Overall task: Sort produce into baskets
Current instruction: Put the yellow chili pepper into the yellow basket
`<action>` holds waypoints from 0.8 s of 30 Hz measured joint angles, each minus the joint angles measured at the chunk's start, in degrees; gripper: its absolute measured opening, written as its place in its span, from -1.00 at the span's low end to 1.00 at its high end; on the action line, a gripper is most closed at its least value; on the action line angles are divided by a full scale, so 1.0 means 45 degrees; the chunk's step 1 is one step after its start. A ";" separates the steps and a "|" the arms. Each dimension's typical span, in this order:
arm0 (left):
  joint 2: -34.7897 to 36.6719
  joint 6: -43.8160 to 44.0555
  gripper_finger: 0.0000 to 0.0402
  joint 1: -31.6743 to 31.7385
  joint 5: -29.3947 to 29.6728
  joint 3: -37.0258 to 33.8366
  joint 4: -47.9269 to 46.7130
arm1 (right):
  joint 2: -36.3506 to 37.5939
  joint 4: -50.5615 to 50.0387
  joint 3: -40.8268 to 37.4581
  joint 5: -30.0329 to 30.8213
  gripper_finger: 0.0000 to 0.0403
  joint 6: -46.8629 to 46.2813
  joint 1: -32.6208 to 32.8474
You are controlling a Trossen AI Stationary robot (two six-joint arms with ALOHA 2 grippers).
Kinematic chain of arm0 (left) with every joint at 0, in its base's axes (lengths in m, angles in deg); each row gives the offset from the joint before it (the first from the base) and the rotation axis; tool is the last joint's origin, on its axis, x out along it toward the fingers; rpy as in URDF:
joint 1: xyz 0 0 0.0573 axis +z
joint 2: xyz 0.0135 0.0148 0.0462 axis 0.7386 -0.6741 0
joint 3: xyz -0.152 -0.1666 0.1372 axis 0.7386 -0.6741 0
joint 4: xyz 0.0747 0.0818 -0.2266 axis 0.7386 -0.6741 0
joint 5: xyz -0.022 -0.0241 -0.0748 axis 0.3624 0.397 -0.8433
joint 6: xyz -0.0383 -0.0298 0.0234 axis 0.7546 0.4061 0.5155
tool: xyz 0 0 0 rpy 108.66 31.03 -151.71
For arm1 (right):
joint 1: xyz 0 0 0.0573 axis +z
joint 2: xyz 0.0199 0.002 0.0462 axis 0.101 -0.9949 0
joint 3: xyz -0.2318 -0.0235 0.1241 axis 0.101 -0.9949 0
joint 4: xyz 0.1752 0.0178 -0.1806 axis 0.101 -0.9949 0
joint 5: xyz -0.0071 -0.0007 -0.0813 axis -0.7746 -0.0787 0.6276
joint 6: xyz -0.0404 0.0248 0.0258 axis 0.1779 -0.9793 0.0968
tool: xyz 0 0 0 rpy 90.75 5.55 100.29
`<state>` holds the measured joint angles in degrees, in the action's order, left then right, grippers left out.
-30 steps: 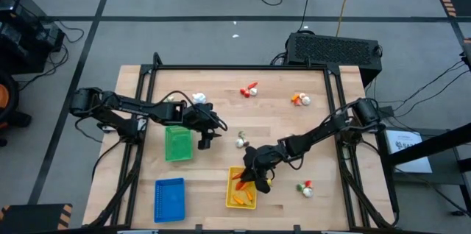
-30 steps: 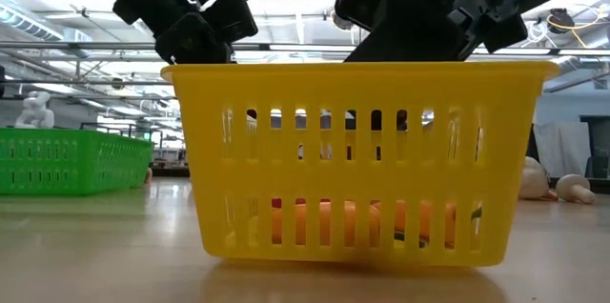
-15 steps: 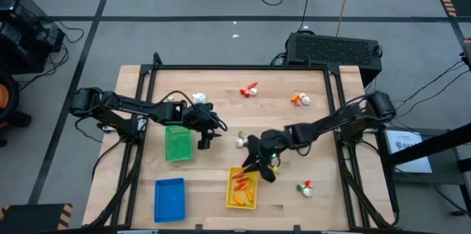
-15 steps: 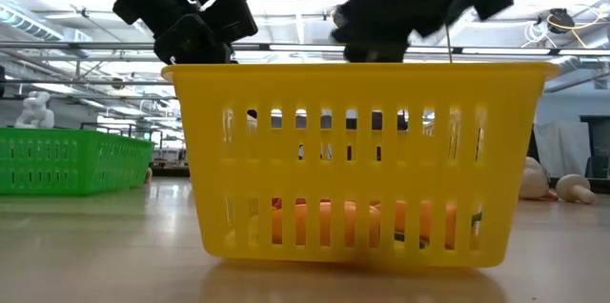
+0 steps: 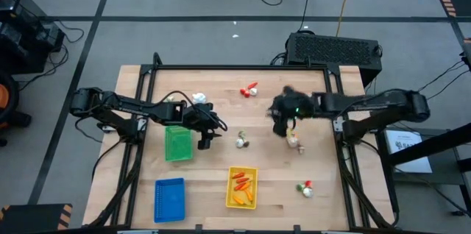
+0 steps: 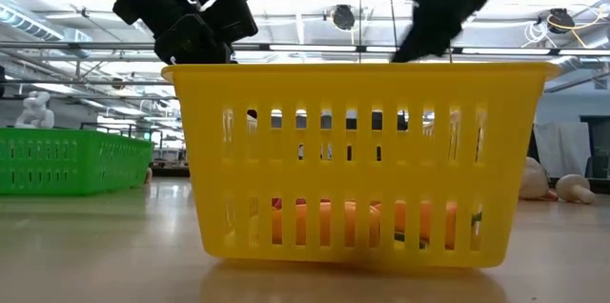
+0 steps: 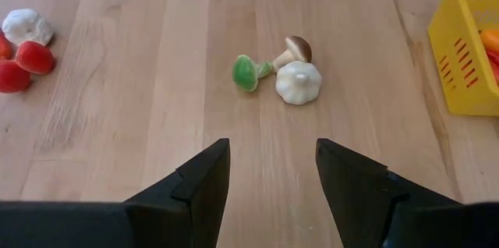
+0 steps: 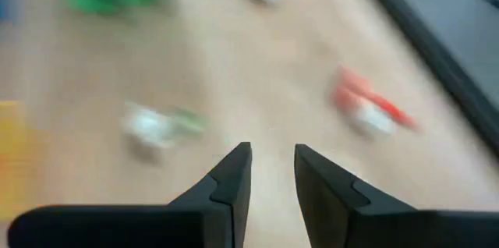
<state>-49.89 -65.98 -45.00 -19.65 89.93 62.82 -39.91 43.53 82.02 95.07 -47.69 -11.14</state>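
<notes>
The green basket point(image 5: 178, 143), blue basket point(image 5: 169, 199) and yellow basket point(image 5: 242, 187) stand on the wooden table; the yellow one holds orange and red pieces point(image 5: 241, 182). Produce lies loose: a white bulb point(image 5: 199, 98), a red-and-white piece point(image 5: 250, 90), a mushroom, a green piece and a white bulb together point(image 7: 292, 76), and pieces at the right point(image 5: 296, 143) point(image 5: 305, 188). My left gripper point(image 7: 273, 178) stands open beside the green basket, short of that cluster. My right gripper point(image 5: 280, 125) hangs above the table's far right part, its fingers point(image 8: 273, 178) a little apart with nothing between them.
A black box point(image 5: 335, 46) sits beyond the far edge, and dark frame rails point(image 5: 335, 87) run along the table's sides. In the low view the yellow basket point(image 6: 357, 160) fills the front and hides much of the table behind it.
My right gripper has risen from over the yellow basket and swung toward the table's far right, tipping from pointing steeply down to a slant. The baskets and the loose produce have stayed in place.
</notes>
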 joint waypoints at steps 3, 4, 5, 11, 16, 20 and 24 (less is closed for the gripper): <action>0.0000 0.0002 -0.01 0.0000 0.0005 0.0000 0.0023 | 0.0009 -0.1590 0.0000 0.0307 -0.55 -0.0597 -0.1436; 0.0000 0.0001 -0.01 0.0000 0.0011 0.0000 0.0057 | -0.0125 -0.2046 0.0000 0.0282 -0.55 -0.1106 -0.1968; 0.0000 0.0000 -0.01 0.0006 0.0015 0.0000 0.0100 | -0.0336 -0.2348 0.0000 0.0262 -0.54 -0.1839 -0.2510; 0.0000 0.0021 -0.01 0.0010 0.0078 0.0000 0.0238 | -0.2114 -0.3157 -0.0010 0.0176 -0.43 -0.3049 -0.5464; 0.0000 0.0350 -0.01 0.0010 0.0087 0.0000 0.0223 | -0.3590 -0.3239 0.0133 -0.1380 -0.25 -0.2585 -0.6854; 0.0000 0.0345 -0.01 0.0010 0.0092 0.0000 0.0223 | -0.4548 -0.3695 0.0544 -0.1832 -0.03 -0.1761 -0.7177; 0.0000 0.0345 -0.01 0.0010 0.0097 0.0000 0.0228 | -0.5259 -0.4126 0.1286 -0.1637 0.23 -0.1539 -0.7378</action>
<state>-49.89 -64.43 -44.96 -19.22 89.93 63.85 -63.58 24.97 87.80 87.70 -54.62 -44.34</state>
